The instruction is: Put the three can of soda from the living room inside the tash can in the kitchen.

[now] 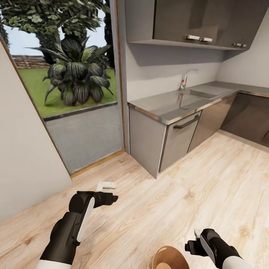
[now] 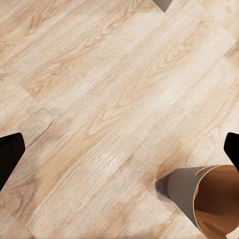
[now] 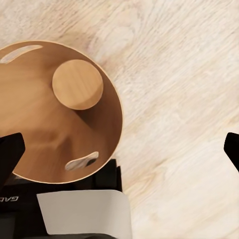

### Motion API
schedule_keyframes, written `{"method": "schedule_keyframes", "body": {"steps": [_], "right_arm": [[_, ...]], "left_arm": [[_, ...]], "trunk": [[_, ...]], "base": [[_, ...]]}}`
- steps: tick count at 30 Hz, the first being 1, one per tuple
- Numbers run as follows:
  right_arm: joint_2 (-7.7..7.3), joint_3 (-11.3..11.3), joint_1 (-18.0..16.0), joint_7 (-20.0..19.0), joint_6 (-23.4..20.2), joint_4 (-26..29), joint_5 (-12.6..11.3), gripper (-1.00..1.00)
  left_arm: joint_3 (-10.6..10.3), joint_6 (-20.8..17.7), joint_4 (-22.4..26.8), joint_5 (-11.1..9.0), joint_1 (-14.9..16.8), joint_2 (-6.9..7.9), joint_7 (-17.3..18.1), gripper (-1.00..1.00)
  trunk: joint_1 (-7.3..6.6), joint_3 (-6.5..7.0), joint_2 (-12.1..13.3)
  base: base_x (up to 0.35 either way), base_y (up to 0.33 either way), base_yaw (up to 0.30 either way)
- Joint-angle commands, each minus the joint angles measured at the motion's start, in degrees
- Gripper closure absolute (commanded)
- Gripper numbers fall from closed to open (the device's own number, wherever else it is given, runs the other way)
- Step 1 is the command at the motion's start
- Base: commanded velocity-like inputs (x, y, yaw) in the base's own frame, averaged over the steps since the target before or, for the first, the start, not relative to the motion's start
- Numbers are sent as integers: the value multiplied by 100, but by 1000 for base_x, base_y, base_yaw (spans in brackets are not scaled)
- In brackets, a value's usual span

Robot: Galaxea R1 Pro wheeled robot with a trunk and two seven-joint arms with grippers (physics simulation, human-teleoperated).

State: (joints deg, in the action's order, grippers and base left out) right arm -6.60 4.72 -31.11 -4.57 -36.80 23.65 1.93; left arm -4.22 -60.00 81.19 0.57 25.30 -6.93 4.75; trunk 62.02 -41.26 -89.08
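A kitchen corner is seen from the head view: a light wood floor, a steel-topped bench with a sink and tap, grey wall cupboards above, and a glass door giving onto lawn and a large dark-leaved plant.

The tash can stands upright on the floor at the lower edge of the head view, between the two arms but much closer to the right one. Its tan inside is laid open in the right wrist view, where the round bottom and two slot handles are visible; no soda can is seen inside it, and no soda can is seen on the floor or in either claw.

The right claw is held just beside the bin's rim, pointing down, and its dark fingers are spread to the far edges of its wrist view with nothing between them. The left claw is held forward over bare floor, well apart from the bin; its fingers are likewise spread wide and empty, with the bin's grey wall seen off to one side.

The bin's open mouth faces straight up, its long axis vertical, so any drop would have to be made from above. The right arm is judged the better placed for that.
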Motion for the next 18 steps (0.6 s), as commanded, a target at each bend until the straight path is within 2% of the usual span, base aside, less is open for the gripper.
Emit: {"method": "schedule_keyframes", "body": {"steps": [1, 4, 12, 18], "right_arm": [[-5, 1, 0, 0, 0, 0, 0, -100], [-24, 2, 0, 0, -1, 0, 0, -100], [-25, -6, 0, 4, -2, -49, 8, -100], [-20, 5, 0, 44, -2, -411, 11, -100]], "left_arm": [[0, 0, -1, 0, 0, 0, 0, -100], [0, 0, 0, 0, -5, -1, 0, -100], [0, 0, 2, -13, -2, -1, 0, -100], [0, 0, 2, -14, -3, -1, 0, -100]], "trunk": [[23, -18, -42], [89, -72, -162], [89, -72, -162], [89, -72, -162]], "base": [[0, 0, 0], [0, 0, 0], [0, 0, 0], [0, 0, 0]]}}
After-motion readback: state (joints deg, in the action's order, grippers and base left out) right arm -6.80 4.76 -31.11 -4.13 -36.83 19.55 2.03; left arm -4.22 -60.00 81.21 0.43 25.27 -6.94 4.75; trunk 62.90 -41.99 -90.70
